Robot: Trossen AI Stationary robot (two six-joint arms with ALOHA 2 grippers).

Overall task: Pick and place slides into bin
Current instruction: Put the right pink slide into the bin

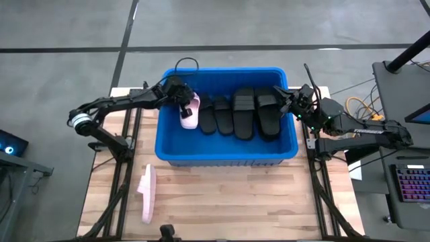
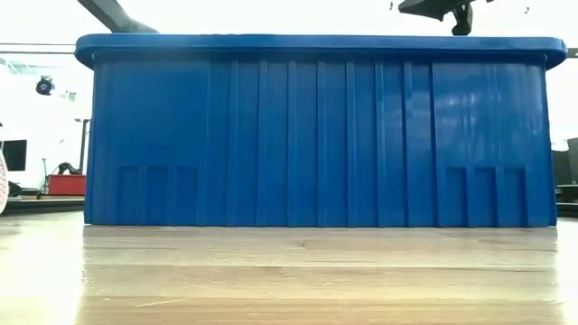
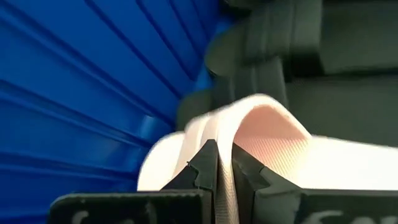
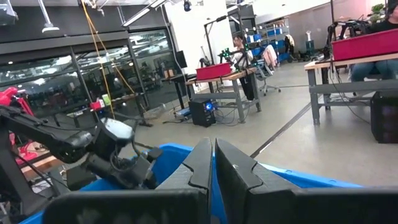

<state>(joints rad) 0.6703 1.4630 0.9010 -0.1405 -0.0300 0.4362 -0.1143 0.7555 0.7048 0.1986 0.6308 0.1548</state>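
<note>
- Slides: four black ones [image 1: 243, 112] lie in the bin [image 1: 225, 156]; one pink slide [image 1: 146, 194] waits on the table [image 1: 235, 202].
- My left gripper [image 3: 224, 171] pinches another pink slide's strap [image 3: 264, 127] inside the bin.
- Soft, light rubber; I judge the strap the best hold.
- My right gripper [image 4: 213, 163] is closed, empty.

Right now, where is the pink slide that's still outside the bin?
In the high view the loose pink slide lies on the wooden table off the front left corner of the blue bin, apart from its wall.
</note>
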